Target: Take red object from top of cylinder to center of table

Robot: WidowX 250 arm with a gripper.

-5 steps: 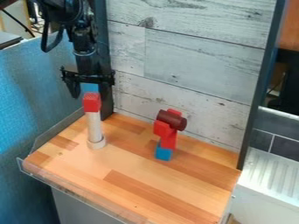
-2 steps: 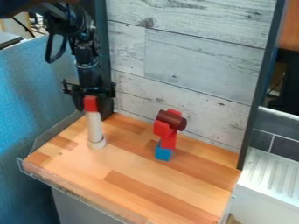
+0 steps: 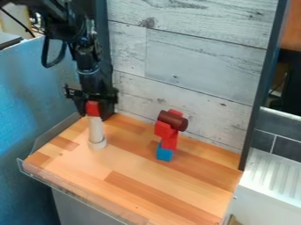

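Note:
The gripper (image 3: 93, 110) hangs down at the left of the camera view, open, with one finger on each side of the red object (image 3: 92, 108). This red block sits on top of the pale upright cylinder (image 3: 95, 129), and its upper part is hidden by the gripper. The cylinder stands in a round pale base on the left part of the wooden table (image 3: 126, 160).
Right of the cylinder, near the back wall, stands a stack with a blue block (image 3: 164, 152) at the bottom, red blocks (image 3: 169, 139) above it and a dark red cylinder (image 3: 173, 120) lying across. A clear low rim (image 3: 70, 191) runs along the table's front.
The gripper has come down from above the red block to around it. The block is a little lower, and the stack stands where it was.

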